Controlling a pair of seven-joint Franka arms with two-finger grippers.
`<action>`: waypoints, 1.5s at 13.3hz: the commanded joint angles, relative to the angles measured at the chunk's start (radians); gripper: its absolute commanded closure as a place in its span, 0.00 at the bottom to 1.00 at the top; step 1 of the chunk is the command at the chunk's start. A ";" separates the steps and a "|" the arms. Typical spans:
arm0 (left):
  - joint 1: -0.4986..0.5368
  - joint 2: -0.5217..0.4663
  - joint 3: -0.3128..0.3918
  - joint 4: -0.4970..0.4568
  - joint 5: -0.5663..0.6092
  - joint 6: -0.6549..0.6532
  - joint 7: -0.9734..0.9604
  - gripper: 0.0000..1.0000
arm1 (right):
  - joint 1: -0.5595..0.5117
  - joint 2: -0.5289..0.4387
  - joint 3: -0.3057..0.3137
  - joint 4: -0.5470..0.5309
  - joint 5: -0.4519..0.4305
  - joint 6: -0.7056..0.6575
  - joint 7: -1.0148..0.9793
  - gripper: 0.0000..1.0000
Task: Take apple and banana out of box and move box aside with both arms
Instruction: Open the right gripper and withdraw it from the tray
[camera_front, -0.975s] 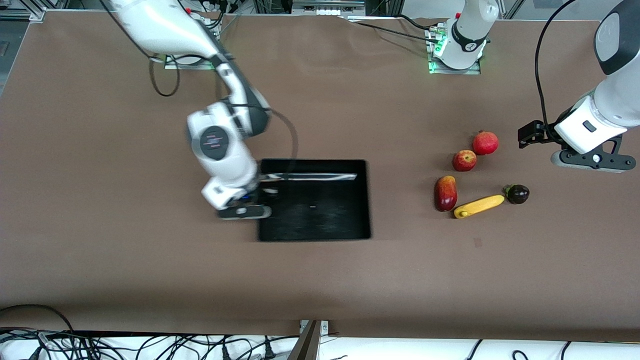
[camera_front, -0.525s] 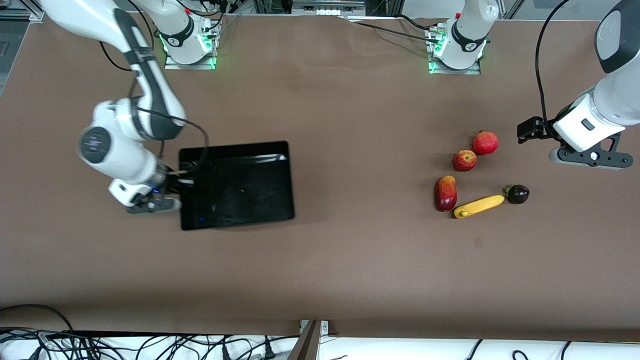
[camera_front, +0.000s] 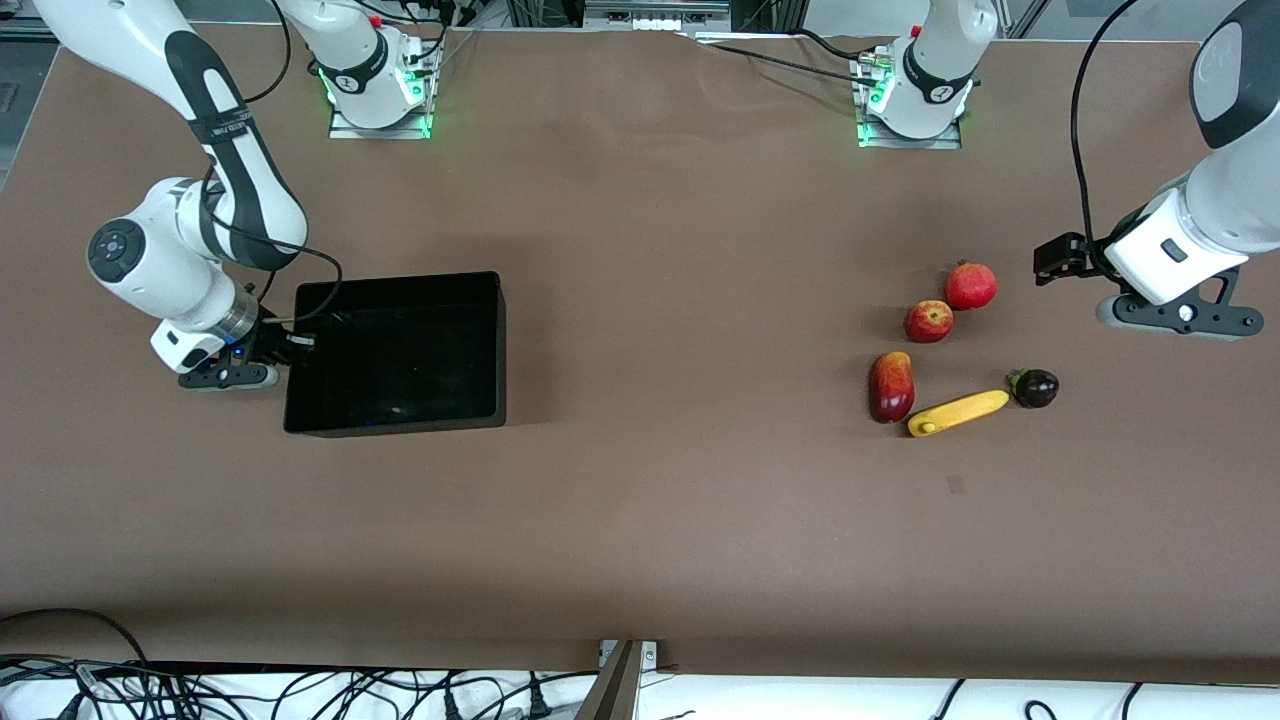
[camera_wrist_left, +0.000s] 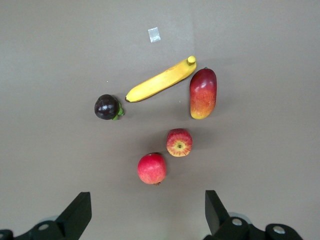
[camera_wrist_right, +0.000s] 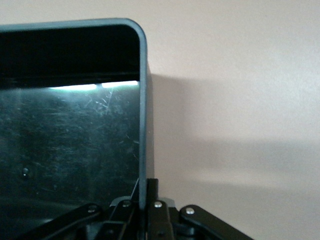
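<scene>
The glossy black box (camera_front: 400, 352) sits on the table toward the right arm's end. My right gripper (camera_front: 288, 345) is shut on the box's end wall (camera_wrist_right: 143, 125). The red-and-yellow apple (camera_front: 928, 321) and the long yellow banana-like fruit (camera_front: 958, 412) lie toward the left arm's end; both show in the left wrist view, the apple (camera_wrist_left: 179, 142) and the banana (camera_wrist_left: 160, 80). My left gripper (camera_front: 1060, 262) hangs open and empty above the table beside the fruits, its fingertips (camera_wrist_left: 80, 212) wide apart.
A dark-red mango (camera_front: 891, 386), a plain red pomegranate (camera_front: 970, 286) and a small dark purple fruit (camera_front: 1036, 388) lie among the task fruits. A small tape mark (camera_front: 956, 484) is on the brown table nearer the front camera. Cables run along the front edge.
My right gripper has dragged the black box from the table's middle toward the right arm's end. The left arm has barely moved; the fruits have not moved.
</scene>
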 joint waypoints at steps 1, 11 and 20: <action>0.002 0.025 -0.004 0.042 0.039 -0.023 0.016 0.00 | -0.010 -0.008 0.009 -0.045 0.021 0.036 -0.016 1.00; -0.018 0.080 -0.009 0.097 0.134 -0.005 0.033 0.00 | 0.023 -0.069 0.035 0.414 -0.095 -0.554 0.073 0.00; -0.001 0.016 -0.003 0.088 0.032 -0.015 0.037 0.00 | 0.052 -0.164 0.034 0.694 -0.129 -0.995 0.107 0.00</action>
